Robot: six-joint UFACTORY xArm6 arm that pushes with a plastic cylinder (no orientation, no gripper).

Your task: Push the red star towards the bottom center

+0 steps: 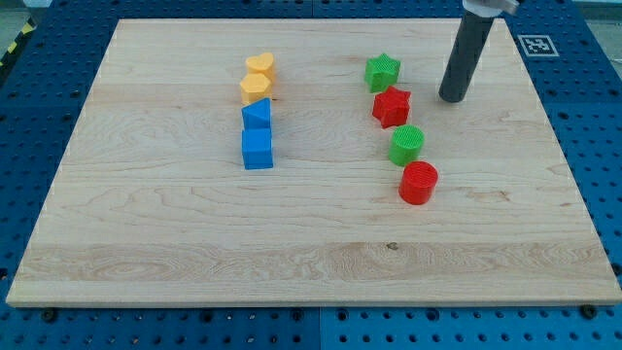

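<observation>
The red star (392,106) sits right of the board's centre, in the upper half. A green star (383,71) is just above it and a green round block (406,144) just below it. A red cylinder (419,182) lies below that. My tip (452,97) is on the board to the right of the red star, a short gap away, not touching it.
On the left of centre stand a yellow heart (259,67), a yellow block (256,88), a blue block (257,115) and a blue cube (258,149) in a column. The wooden board (146,243) lies on a blue pegboard. A marker tag (535,44) is at the top right.
</observation>
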